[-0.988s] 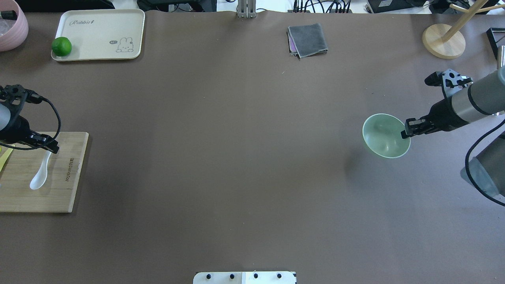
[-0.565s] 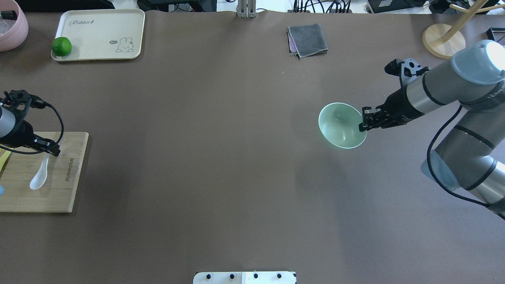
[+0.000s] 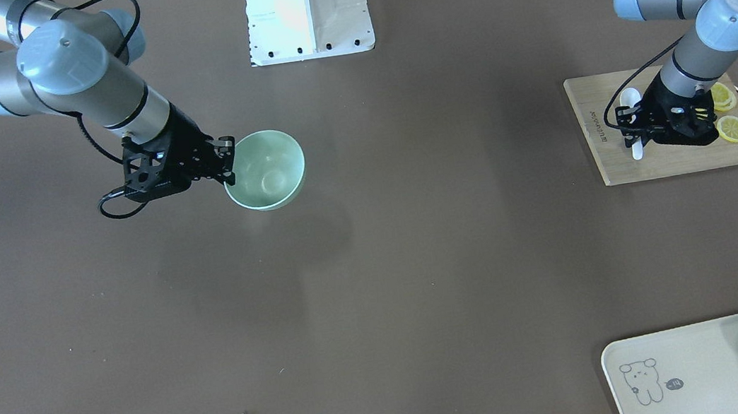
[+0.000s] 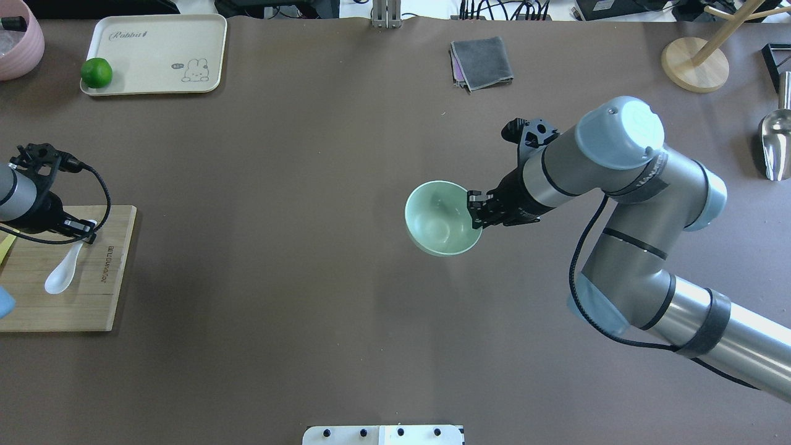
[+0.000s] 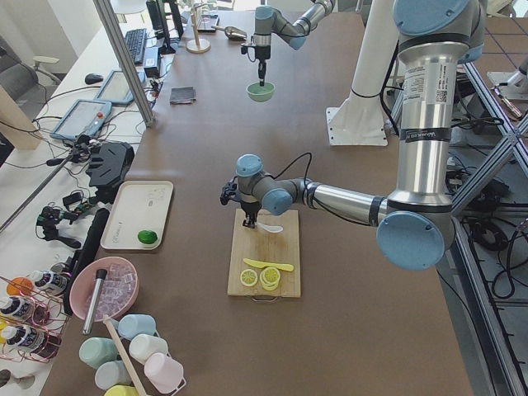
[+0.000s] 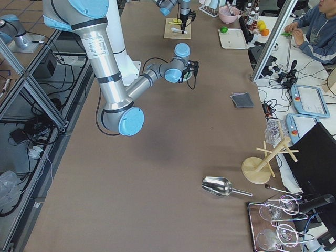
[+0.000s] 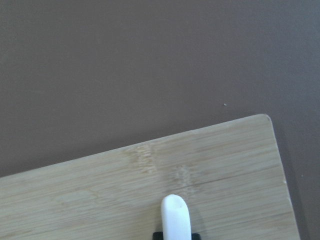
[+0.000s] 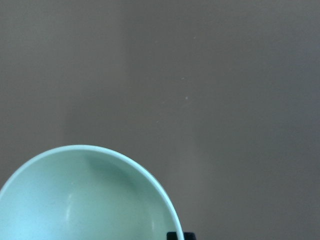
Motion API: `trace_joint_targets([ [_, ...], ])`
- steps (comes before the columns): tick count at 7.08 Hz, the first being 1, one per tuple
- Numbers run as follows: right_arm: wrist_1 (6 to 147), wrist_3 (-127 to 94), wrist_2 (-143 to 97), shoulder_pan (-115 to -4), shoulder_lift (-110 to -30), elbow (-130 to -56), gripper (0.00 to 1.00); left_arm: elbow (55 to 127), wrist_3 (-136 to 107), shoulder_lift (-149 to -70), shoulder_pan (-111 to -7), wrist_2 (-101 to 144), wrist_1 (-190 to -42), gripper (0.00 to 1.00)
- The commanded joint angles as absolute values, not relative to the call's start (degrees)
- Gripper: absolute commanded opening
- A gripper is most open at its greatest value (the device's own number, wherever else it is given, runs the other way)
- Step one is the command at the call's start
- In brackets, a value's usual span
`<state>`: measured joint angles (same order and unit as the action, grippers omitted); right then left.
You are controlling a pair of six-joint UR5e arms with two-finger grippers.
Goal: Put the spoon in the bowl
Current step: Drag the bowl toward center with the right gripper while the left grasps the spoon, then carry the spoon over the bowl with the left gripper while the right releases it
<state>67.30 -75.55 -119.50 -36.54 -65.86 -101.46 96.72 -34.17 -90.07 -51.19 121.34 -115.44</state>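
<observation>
The white spoon (image 4: 60, 276) lies over the wooden cutting board (image 4: 93, 303) at the table's left edge. My left gripper (image 4: 83, 233) is shut on its handle. The handle tip shows between the fingers in the left wrist view (image 7: 176, 217). I cannot tell whether the scoop touches the board. In the front view the spoon (image 3: 630, 103) shows under my left gripper (image 3: 638, 137). The mint-green bowl (image 4: 437, 219) hangs above the table's middle. My right gripper (image 4: 474, 213) is shut on its right rim. The bowl also shows in the front view (image 3: 266, 169) and the right wrist view (image 8: 85, 200).
Lemon slices (image 3: 733, 129) and a yellow knife (image 5: 268, 265) lie on the board. A cream tray (image 4: 154, 52) with a lime (image 4: 96, 72) and a pink bowl (image 4: 18, 37) stand far left. A grey cloth (image 4: 482, 62), wooden stand (image 4: 695, 65) and metal scoop (image 4: 772, 145) are further right.
My right arm has carried the bowl left, from the table's right side to near its middle. My left gripper and the spoon have shifted only slightly.
</observation>
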Motion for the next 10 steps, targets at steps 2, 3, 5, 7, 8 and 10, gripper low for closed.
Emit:
trace_joint_targets([
  [2,69.2,-82.0,-110.5,-27.9,-59.4,-99.0,0.02,101.4,-39.0,-96.7,-51.2,125.2,-112.1,0.0],
  [3,69.3,-82.1,-107.5,-25.9,-59.2,-98.7,0.5,101.3,-44.5,-102.1,-50.5,126.0,-111.8,0.0],
  [5,69.3,-83.6,-105.7,-25.1,-58.5,-98.3,1.0,100.3,-55.9,-113.8,-44.2,126.6,-107.3,0.0],
  [7,69.3,-82.8,-113.5,-32.4,-63.0,-102.4,1.0,97.7,-66.3,-122.6,-38.8,123.6,-107.0,0.0],
  [8,69.2,-81.0,-119.0,-37.6,-66.8,-104.7,1.0,96.1,-69.3,-126.0,-35.6,120.2,-107.0,0.0],
  [10,68.8,-70.2,-125.6,-45.4,-73.6,-105.0,1.0,93.1,-73.3,-130.2,-31.7,115.2,-107.0,0.0],
])
